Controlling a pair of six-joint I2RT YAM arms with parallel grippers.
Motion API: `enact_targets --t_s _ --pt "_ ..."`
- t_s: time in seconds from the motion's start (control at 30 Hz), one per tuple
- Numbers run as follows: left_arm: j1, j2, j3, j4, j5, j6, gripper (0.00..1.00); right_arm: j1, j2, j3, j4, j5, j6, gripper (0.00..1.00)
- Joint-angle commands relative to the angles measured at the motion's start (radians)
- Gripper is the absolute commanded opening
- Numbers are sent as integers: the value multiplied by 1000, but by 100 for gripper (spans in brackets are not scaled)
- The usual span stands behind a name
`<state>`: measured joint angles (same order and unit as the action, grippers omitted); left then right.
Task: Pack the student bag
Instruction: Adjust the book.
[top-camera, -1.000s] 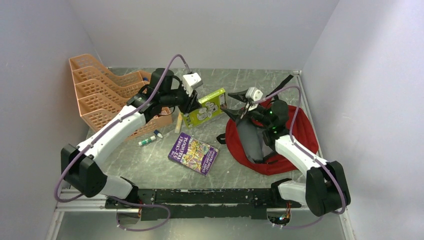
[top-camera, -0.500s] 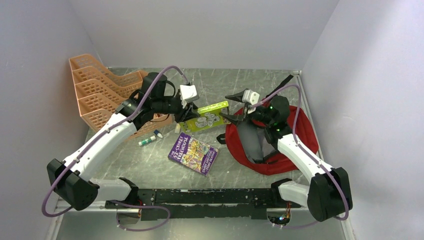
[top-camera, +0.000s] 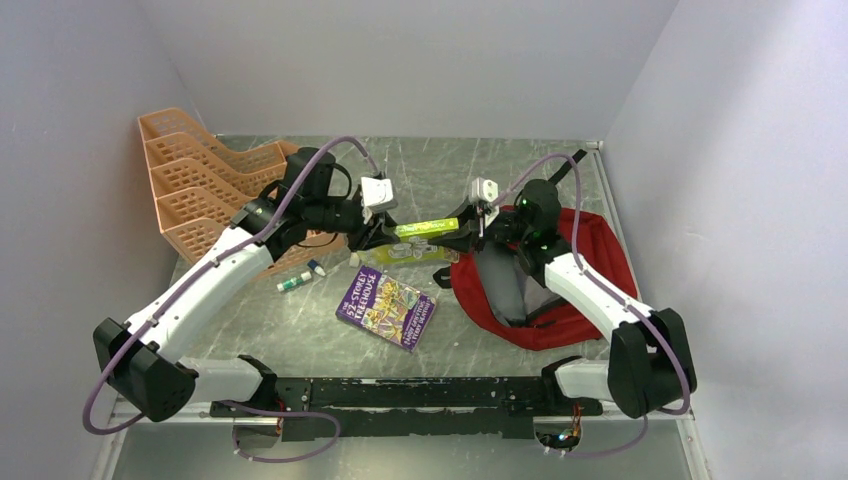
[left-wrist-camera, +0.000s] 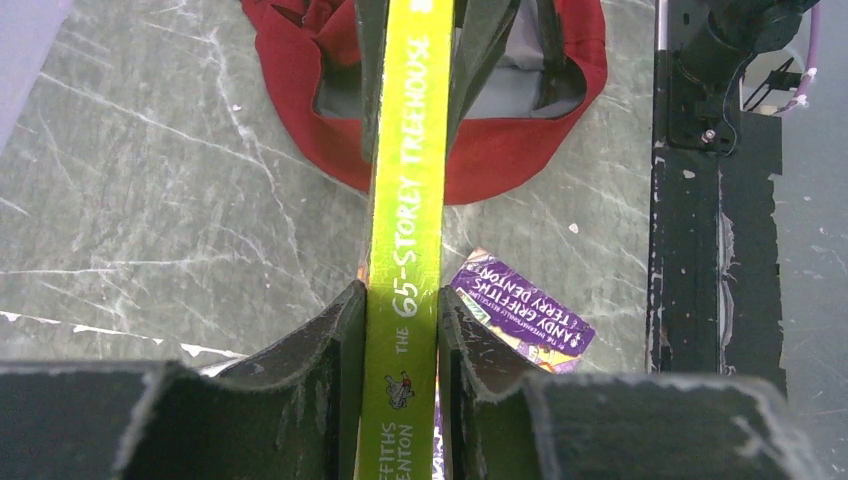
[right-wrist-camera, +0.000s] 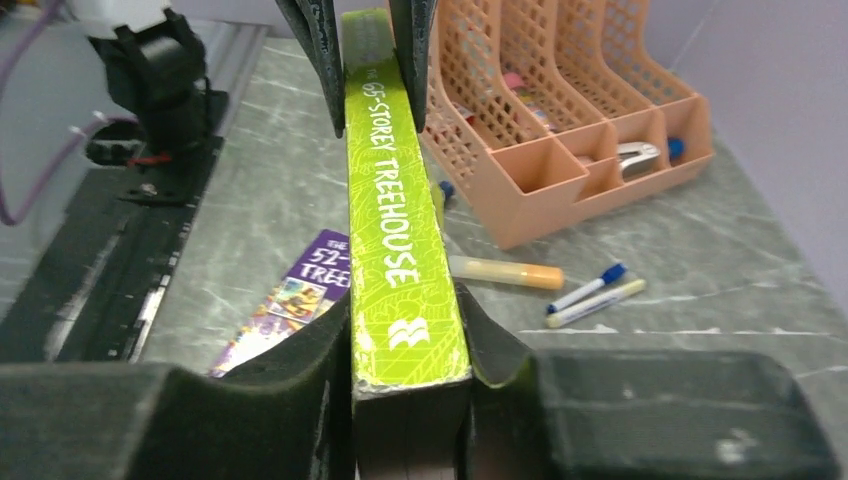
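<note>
Grey marbled tabletop, boxed in by pale walls, carries everything in view. The left gripper is clamped on one end of a lime-green book, "The 65-Storey Treehouse". Its two dark pads press flat on the covers, parted only by the book's thickness, and the spine faces up. The right gripper is closed on the opposite end in the same way, its pads tight on both covers. The book hangs level above the table as a bridge between the two grippers. The student bag, a red backpack, lies slumped on the table just below and behind the right gripper. Its mouth gapes upward and grey lining shows inside. From the left gripper it sits straight ahead, past the book's far end. A purple book, "The 52-Storey Treehouse", lies flat on the table below the held book, nearer the arm bases, touching neither gripper. Behind the left gripper stands an orange tray rack with small items in its compartments. On the table between the rack and the left gripper lie a glue stick and a blue-capped marker, near each other but apart.
</note>
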<state>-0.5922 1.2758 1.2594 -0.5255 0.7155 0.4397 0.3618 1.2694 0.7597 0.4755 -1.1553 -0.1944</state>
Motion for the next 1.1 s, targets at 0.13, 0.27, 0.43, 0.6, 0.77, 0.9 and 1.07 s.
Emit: enact_targets --t_s 0.13,0.27,0.43,0.6,0.77,0.9,1.07 --pt "-6 -68 2 123 14 -53 5 7 44 40 70 -53 141 0" --pt "-6 -119 -34 187 -40 -155 44 -7 54 24 215 -66 286 0" --pt "-5 -273 -165 303 -60 -287 98 -21 53 -15 503 -72 508 0" --pt "-5 -437 -319 390 -135 -407 98 -18 46 -60 786 -84 707 0" --pt "-4 -495 -339 355 -182 -415 98 -7 13 -55 804 -92 729 0" --pt "-5 -511 -330 343 -227 -415 98 10 -17 -25 764 -115 719 0" --pt "-5 -511 -321 367 -208 -419 98 15 -49 0 751 -112 722 0"
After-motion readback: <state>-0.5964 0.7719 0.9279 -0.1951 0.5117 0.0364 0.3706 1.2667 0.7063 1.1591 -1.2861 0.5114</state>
